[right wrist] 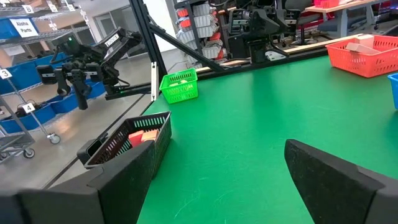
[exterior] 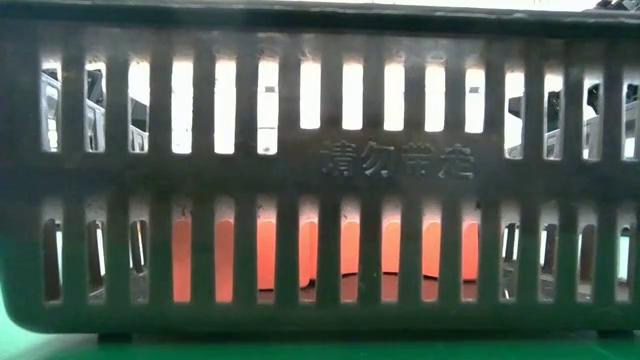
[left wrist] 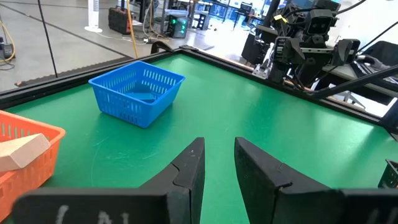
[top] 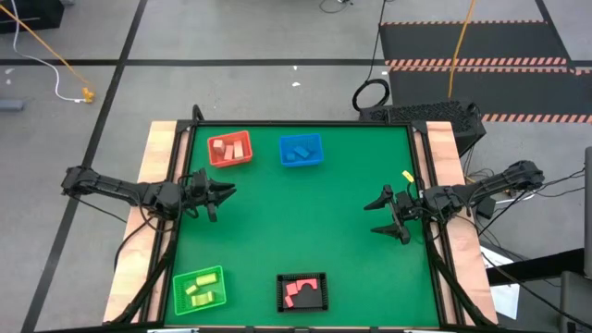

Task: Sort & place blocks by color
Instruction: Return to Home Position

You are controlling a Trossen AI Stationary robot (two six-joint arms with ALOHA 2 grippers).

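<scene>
Green table point(top: 305, 222), grey floor point(top: 231, 37) around

Raised characters are moulded into the black basket point(exterior: 395, 160), and they read "请勿带走". In the right wrist view, a white label point(right wrist: 25, 26) ending in "Parts" is seen on a blue storage bin point(right wrist: 9, 31). A tag numbered 3 point(right wrist: 5, 73) and a tag numbered 4 point(right wrist: 26, 108) are fixed to the shelving.

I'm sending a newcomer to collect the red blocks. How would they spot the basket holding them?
On the green table, go to the bottom edge in the high view. The black basket sits right of the green basket, the only dark one, with red blocks inside.
</scene>
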